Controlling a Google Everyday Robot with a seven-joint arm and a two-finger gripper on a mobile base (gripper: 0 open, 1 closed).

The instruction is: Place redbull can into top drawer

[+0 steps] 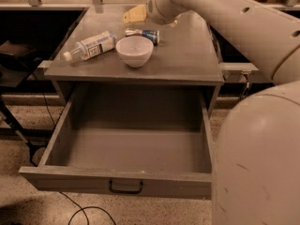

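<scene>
The redbull can (143, 33) lies on its side on the cabinet top (187, 55), just behind the white bowl (134, 50). My gripper (133, 14) hangs a little above and behind the can, its pale fingers pointing left. It holds nothing that I can see. The top drawer (126, 184) is pulled wide open below the cabinet top, with a dark handle (125, 187) at the centre of its front panel. The drawer is bare inside.
A clear plastic bottle (91, 45) with a white label lies on its side at the left of the cabinet top. My arm (225, 18) reaches in from the right. My base (258, 158) fills the lower right. A black cable (84, 212) runs on the floor.
</scene>
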